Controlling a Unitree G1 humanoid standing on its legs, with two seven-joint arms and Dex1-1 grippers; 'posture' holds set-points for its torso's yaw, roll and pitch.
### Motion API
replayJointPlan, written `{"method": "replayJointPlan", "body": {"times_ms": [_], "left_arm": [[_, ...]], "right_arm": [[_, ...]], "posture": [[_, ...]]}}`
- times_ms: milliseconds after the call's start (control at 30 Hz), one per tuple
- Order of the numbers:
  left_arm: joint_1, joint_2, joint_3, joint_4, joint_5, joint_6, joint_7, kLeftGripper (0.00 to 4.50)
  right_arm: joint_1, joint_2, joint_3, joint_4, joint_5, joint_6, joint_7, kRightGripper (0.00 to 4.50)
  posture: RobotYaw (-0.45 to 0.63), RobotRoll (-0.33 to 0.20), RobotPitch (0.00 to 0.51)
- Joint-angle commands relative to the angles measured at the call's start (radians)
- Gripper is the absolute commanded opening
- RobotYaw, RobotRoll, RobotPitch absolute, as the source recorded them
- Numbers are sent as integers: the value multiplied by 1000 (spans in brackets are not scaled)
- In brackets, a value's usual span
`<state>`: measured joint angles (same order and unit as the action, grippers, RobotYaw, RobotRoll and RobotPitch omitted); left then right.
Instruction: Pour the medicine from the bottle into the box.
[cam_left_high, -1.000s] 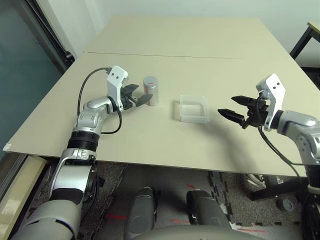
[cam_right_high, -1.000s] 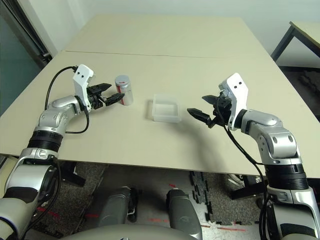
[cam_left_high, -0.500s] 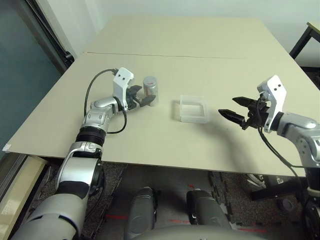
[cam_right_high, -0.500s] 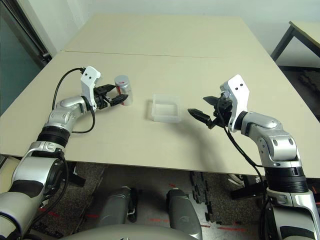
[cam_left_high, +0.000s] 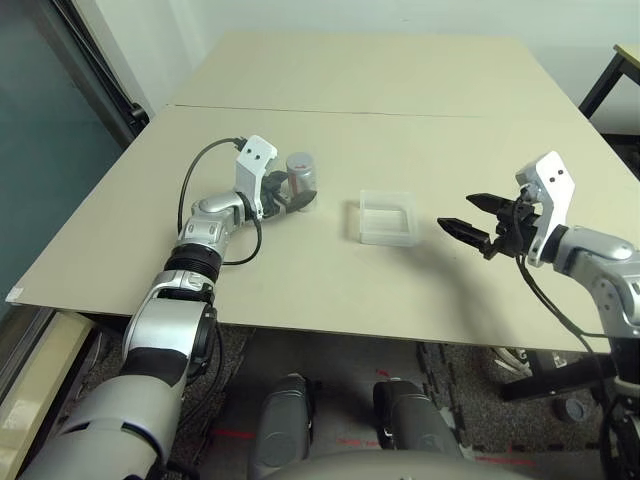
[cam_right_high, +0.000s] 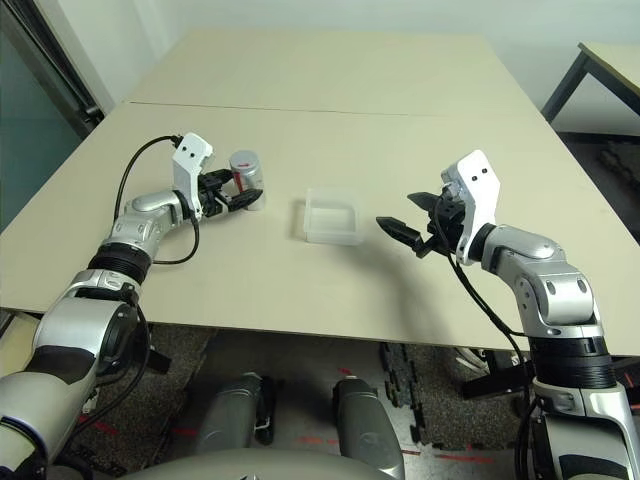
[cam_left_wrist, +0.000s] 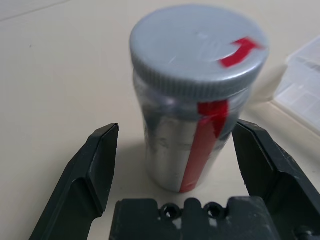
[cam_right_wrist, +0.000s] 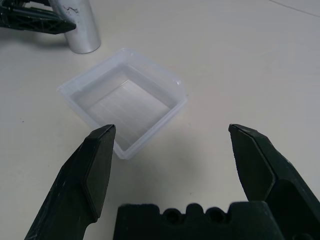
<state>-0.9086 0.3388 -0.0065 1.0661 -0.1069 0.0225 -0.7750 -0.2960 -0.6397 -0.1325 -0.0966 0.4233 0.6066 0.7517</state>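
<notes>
A: Where's the bottle (cam_left_high: 301, 176)?
B: Upper left of centre in the head view, upright on the tabletop (cam_left_high: 400, 90), grey cap on. Wrist view shows a red stripe down its side and a red arrow on the cap.

A: Left hand (cam_left_wrist: 175, 165)?
B: Spread wide, one finger on each side of the bottle. Small gaps on both sides in the wrist view, so it is not gripping. In the head view the left hand sits just left of the bottle, with a black cable looping off the wrist.

A: The box (cam_left_high: 386, 217)?
B: Clear plastic, centre of the frame, flat on the tabletop, right of the bottle and apart from it. Nothing visible inside.

A: Right hand (cam_left_high: 470, 216)?
B: Right of centre, above the tabletop, fingers parted and pointing toward the box, holding nothing. It is clear of the box, and the right wrist view has the box at upper left, beyond the left fingertip.
</notes>
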Motion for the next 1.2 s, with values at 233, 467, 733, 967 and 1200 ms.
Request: {"method": "replayJointPlan", "body": {"times_ms": [233,467,733,967,1200], "left_arm": [[-66,-49,0,108,53,-61,40,4447],[-77,-63,3,139,71,-88,74,4447],[-79,-62,25,164,70,-95,117,3041],[-88,-57,38,178,82,-111,116,2567],[-133,-31,32,100,49,-154,-132,2567]], "right_arm": [[2,12,-10,-20,13,0,-12,4500],[-6,16,-10,-16,12,-4,-16,4500],[-30,24,-4,-5,8,-8,-22,4500],[-58,30,6,23,-3,-21,-20,4500],[-117,15,31,93,-6,-33,44,4500]], "posture": [[-54,0,91],[-56,0,86],[-49,0,70],[-40,0,58],[-17,0,59]]}}
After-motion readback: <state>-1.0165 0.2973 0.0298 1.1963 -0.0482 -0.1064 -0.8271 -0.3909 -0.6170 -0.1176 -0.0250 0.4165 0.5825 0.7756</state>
